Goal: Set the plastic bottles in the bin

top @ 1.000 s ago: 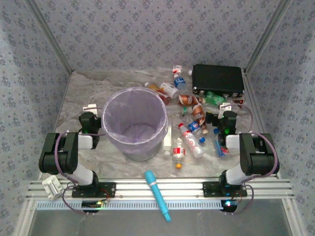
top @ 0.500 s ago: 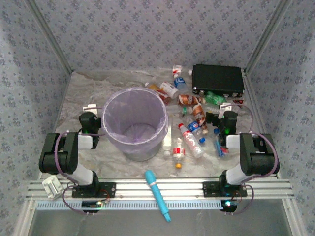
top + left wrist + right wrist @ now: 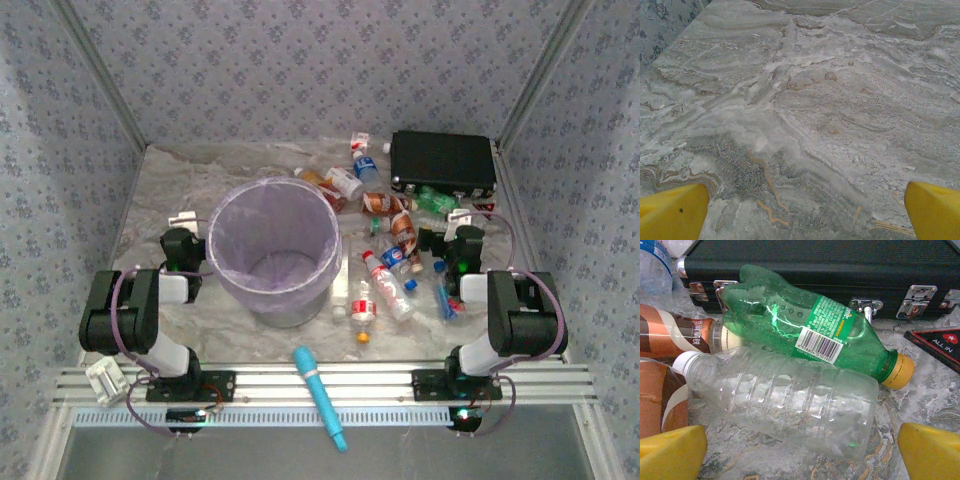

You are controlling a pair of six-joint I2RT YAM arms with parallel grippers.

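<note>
Just behind the green bottle (image 3: pixel 790 325), a black latched case (image 3: pixel 840 265).

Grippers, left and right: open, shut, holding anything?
Left gripper: open, holding nothing.
Right gripper: open, holding nothing, clear bottle just ahead.

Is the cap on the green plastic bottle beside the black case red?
No, the green plastic bottle carries a yellow cap.
</note>
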